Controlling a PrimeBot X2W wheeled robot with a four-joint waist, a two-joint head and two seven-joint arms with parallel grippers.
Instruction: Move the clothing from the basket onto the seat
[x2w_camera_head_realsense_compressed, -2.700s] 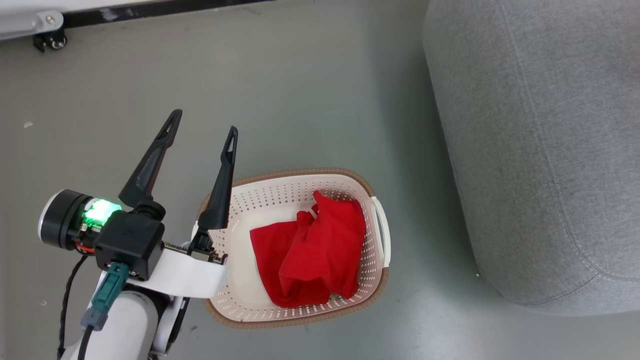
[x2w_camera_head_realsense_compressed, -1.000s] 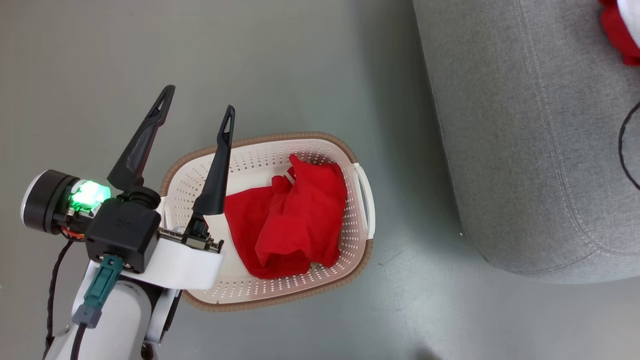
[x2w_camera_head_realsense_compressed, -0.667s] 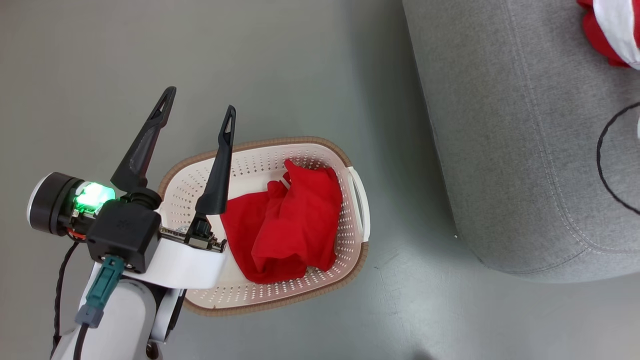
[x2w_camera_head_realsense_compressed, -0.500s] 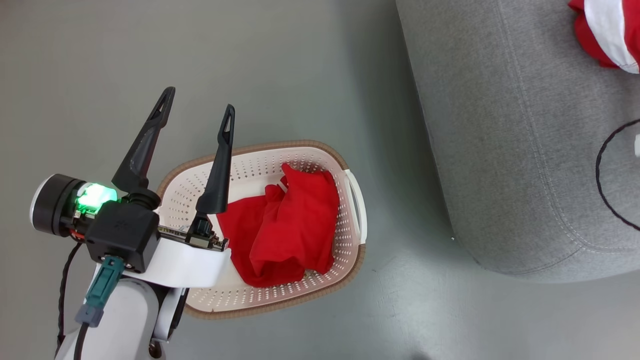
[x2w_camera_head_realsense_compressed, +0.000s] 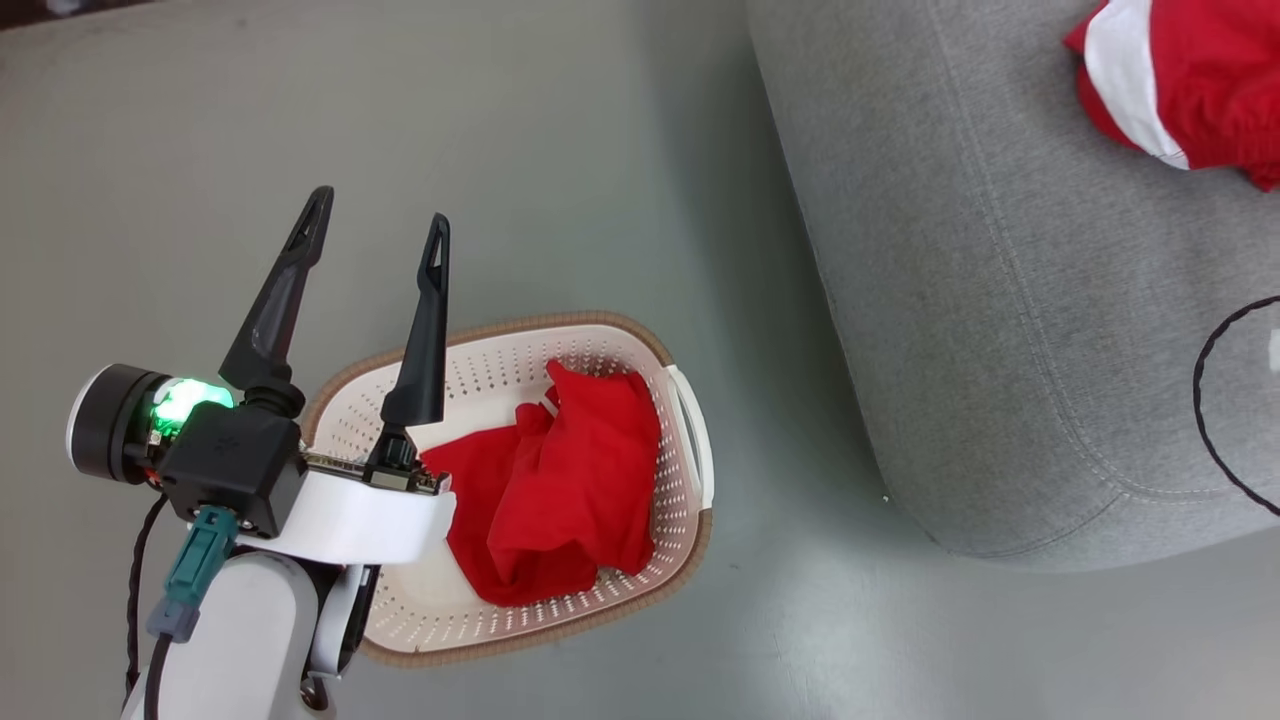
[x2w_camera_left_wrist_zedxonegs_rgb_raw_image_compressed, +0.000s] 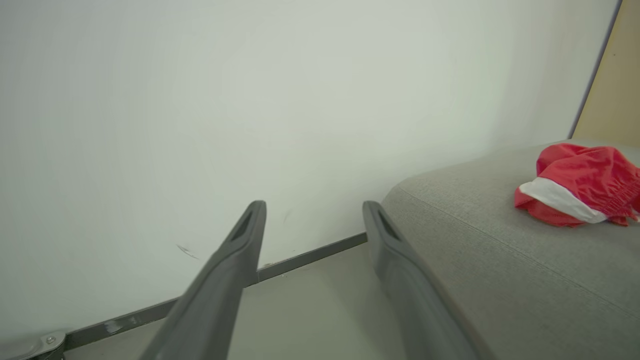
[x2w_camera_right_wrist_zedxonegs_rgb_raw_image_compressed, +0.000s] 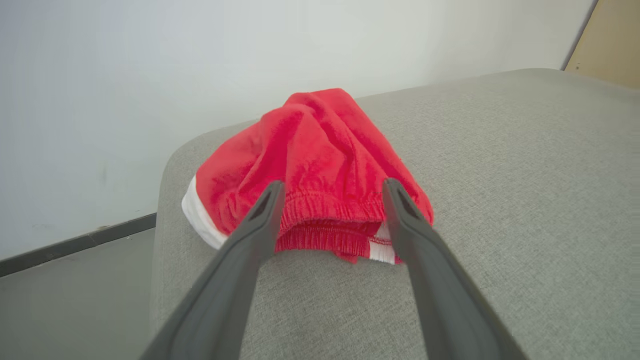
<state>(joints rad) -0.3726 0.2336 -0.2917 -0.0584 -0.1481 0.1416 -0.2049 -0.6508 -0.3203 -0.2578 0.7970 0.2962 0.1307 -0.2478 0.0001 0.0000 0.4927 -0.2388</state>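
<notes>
left claw (x2w_camera_head_realsense_compressed: 379, 205) base covers basket (x2w_camera_head_realsense_compressed: 490, 375) end; seat (x2w_camera_head_realsense_compressed: 1000, 300) garment (x2w_camera_head_realsense_compressed: 1210, 90) cut by rt edge.

The right claw seems to have opened, leaving clothing (x2w_camera_head_realsense_compressed: 1215, 85) on the seat (x2w_camera_head_realsense_compressed: 1000, 350).

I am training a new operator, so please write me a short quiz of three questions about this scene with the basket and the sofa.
1. True or false: the basket is empty.
2. Where does the red garment with the white band lie? A) on the floor B) on the seat C) in the basket
3. Fill in: the left gripper is ___ (open or shut).

Key: 1 false, red clothing lies in it. 2 B. 3 open.
</notes>
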